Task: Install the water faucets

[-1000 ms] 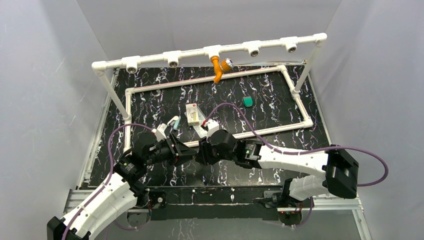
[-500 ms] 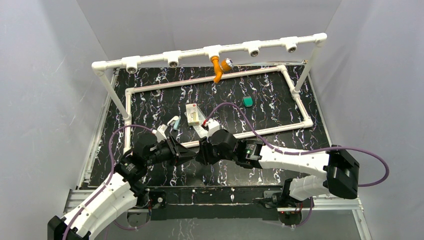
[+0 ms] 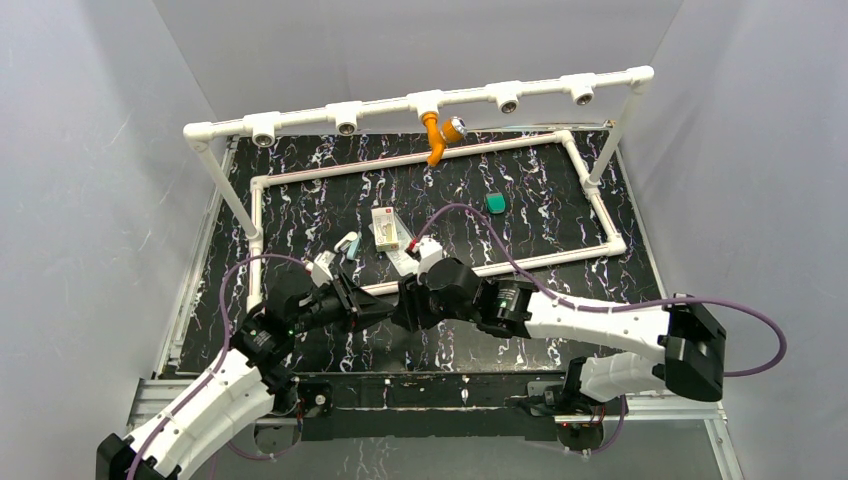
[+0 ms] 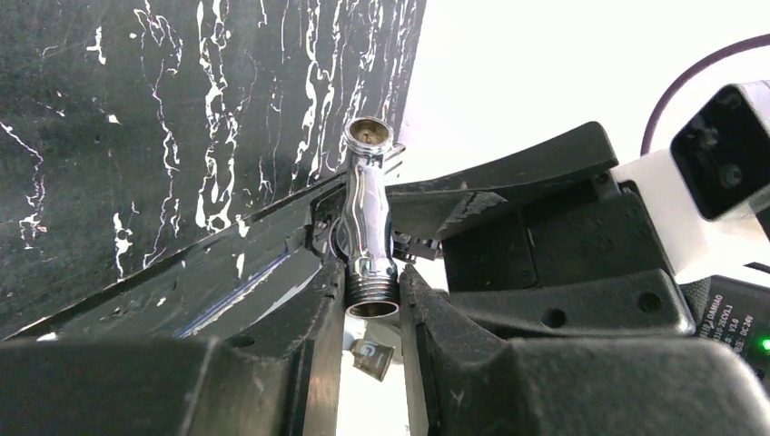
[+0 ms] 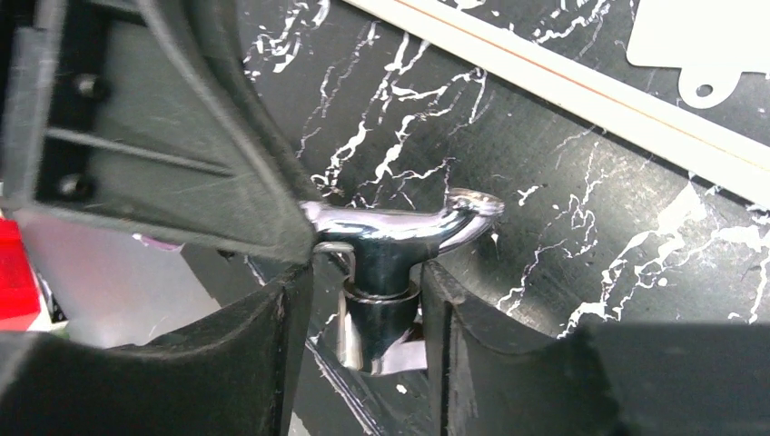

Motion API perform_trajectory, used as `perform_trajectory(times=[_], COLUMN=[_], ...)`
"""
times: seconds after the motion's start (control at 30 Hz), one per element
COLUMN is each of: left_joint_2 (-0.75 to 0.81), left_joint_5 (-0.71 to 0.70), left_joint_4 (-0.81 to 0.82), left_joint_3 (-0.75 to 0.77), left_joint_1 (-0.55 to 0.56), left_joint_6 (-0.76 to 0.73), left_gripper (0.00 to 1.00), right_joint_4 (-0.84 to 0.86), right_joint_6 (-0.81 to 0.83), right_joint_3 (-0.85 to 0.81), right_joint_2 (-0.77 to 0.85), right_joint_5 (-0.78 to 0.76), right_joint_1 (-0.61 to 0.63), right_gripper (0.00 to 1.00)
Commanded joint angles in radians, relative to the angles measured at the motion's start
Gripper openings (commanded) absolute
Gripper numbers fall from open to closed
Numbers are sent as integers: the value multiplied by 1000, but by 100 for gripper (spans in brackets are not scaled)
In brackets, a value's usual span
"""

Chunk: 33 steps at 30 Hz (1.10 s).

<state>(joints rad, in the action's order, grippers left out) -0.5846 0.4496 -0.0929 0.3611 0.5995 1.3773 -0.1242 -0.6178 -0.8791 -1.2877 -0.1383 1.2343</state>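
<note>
The orange faucet hangs from the middle socket of the raised white pipe. The chrome faucet is held above the mat at front centre, where both grippers meet; the top view hides it. My left gripper is shut on its threaded end and points right in the top view. My right gripper straddles the faucet's body below the lever handle. Its right finger touches and a gap shows at the left finger. In the top view it faces the left gripper.
A white pipe frame lies on the black marbled mat. A small green block sits inside it at the right. White packaging cards lie just behind the grippers. Grey walls close in both sides.
Both grippers stay together at the chrome faucet. The right arm's elbow has drifted slightly right and down.
</note>
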Motion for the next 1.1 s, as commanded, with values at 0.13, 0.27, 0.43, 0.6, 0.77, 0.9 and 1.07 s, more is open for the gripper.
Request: perform_trajectory(times=[0.13,0.27,0.43,0.6,0.77,0.9,1.07], left_joint_2=[18,-17,-81,-140,-207,-220,-208], left_joint_5=[14,29,76,135,263,298,353], left_joint_4=[120,144,220,202,203,233,293], left_joint_3=[-41,-30,-14,58,125,160,132], left_joint_1=[-1,-3,-12,-56,-176,-184,-202], left_joint_6=[75,59,46,-3,-32,-1,70], left_gripper=[0,0,0,0,0,0,0], right_joint_4=[-29,-79,-133,-87,-26,41,155], right_joint_6=[96,195,405,657,860,1007,1180], right_joint_3=[-6,-4,1,67,129,179,243], right_joint_2=[137,225,279,350,442,494,518], right_joint_5=[28,38,104,240,242,215,106], right_joint_1=[11,11,11,11,11,11,11], right_gripper=[74,85,92,94,96,99,99])
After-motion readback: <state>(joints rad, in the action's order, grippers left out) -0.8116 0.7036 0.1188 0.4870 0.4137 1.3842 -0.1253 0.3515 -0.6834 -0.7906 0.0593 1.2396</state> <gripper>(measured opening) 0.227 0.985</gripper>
